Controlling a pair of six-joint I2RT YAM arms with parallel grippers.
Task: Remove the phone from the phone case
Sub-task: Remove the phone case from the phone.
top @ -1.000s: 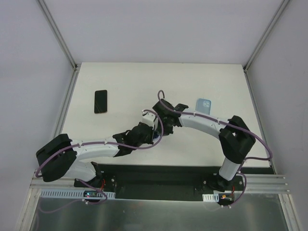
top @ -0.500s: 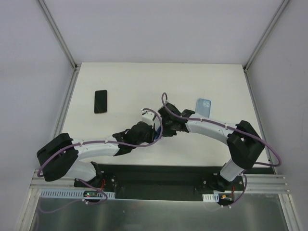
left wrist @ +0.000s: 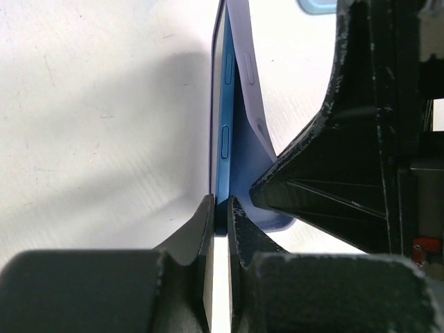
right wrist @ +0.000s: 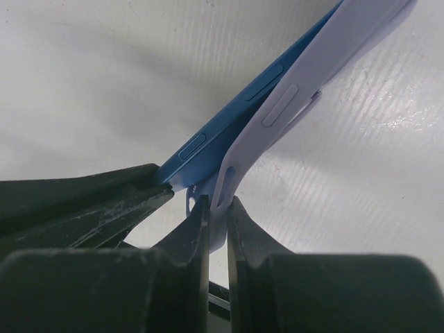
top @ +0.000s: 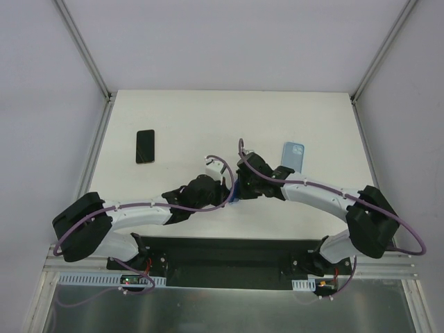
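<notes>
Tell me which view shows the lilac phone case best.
Right wrist. The lilac case crosses the frame, peeled away from the blue phone along its button side, its edge pinched in the right tool. The left wrist view shows it edge-on beside the phone. In the top view it is almost wholly hidden.

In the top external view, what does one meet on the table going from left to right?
Black phone → left gripper → right gripper → light blue phone-shaped item. The blue phone and its case, pinched between the grippers, overlap them, so I leave them out.
</notes>
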